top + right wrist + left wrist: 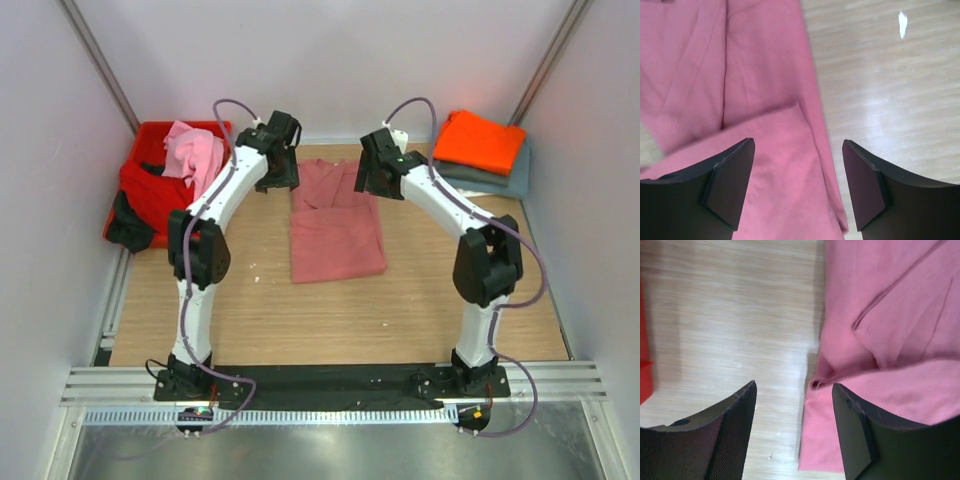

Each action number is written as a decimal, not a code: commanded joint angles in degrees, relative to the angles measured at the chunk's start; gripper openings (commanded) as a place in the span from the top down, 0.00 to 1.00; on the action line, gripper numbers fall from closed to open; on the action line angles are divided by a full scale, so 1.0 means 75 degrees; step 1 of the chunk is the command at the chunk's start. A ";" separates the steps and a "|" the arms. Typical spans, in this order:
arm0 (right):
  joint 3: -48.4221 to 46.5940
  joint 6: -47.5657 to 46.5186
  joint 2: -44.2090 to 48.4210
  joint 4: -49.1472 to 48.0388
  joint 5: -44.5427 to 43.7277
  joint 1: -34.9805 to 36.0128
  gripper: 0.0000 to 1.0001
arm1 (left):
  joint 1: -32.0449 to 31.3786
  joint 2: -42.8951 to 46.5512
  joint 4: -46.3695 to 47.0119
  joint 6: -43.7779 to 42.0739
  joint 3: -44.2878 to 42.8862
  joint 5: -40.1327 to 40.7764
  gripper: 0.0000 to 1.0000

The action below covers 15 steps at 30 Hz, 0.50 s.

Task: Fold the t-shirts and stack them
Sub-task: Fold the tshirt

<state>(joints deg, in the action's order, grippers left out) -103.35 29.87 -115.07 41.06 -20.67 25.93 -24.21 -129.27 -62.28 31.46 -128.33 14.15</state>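
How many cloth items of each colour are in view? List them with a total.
Salmon-pink t-shirt: 1
Orange t-shirt: 1
Grey t-shirt: 1
Blue t-shirt: 1
Light pink garment: 1
Red garment: 1
Dark garment: 1
Total: 7

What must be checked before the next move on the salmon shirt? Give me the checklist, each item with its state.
1. Left gripper open and empty: ok.
2. Right gripper open and empty: ok.
3. Salmon shirt lying on the table, partly folded: ok.
4. Its left edge tidy: not ok, the cloth bunches where the layers meet, as the left wrist view shows.
5. Stack ready to receive it: ok, the orange shirt lies on the grey and blue shirts at the far right.
6. Fold small enough for the stack: cannot tell.
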 commanded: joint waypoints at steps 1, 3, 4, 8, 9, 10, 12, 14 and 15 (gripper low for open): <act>0.1417 0.0131 0.1676 -0.0703 0.0562 0.0046 0.23 | -0.0183 0.1788 0.0359 -0.0152 0.1169 0.0304 0.37; 0.2457 0.0236 0.2181 -0.0973 0.1123 0.0069 0.24 | -0.0311 0.2525 0.1072 -0.0106 0.2388 0.0305 0.36; 0.3028 0.0236 0.2275 -0.1172 0.1312 0.0058 0.25 | -0.0381 0.2680 0.1294 -0.0059 0.2984 0.0235 0.36; 0.4297 0.0354 0.2744 -0.1887 0.1793 0.0070 0.33 | -0.0662 0.3267 0.1788 0.0152 0.4230 0.0128 0.37; 0.4578 0.0354 0.2744 -0.2109 0.2108 0.0070 0.40 | -0.0814 0.3314 0.1951 0.0199 0.4418 0.0140 0.38; 0.4662 0.0330 0.2733 -0.2134 0.2250 0.0070 0.44 | -0.0885 0.3349 0.1976 0.0234 0.4686 0.0164 0.38; 0.4919 0.0342 0.2709 -0.2367 0.2660 0.0070 0.49 | -0.1037 0.3326 0.2058 0.0281 0.4934 0.0152 0.39; 0.5271 0.0377 0.2733 -0.2404 0.2638 0.0081 0.49 | -0.1213 0.3245 0.2152 0.0316 0.5239 0.0222 0.40; 0.5551 0.0377 0.2826 -0.2451 0.2464 0.0081 0.53 | -0.1283 0.3221 0.2221 0.0340 0.5402 0.0234 0.40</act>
<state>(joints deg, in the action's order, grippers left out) -64.31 31.90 -95.77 27.88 -4.16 26.20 -32.42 -104.92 -49.67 32.86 -89.78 15.22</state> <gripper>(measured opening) 0.506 0.601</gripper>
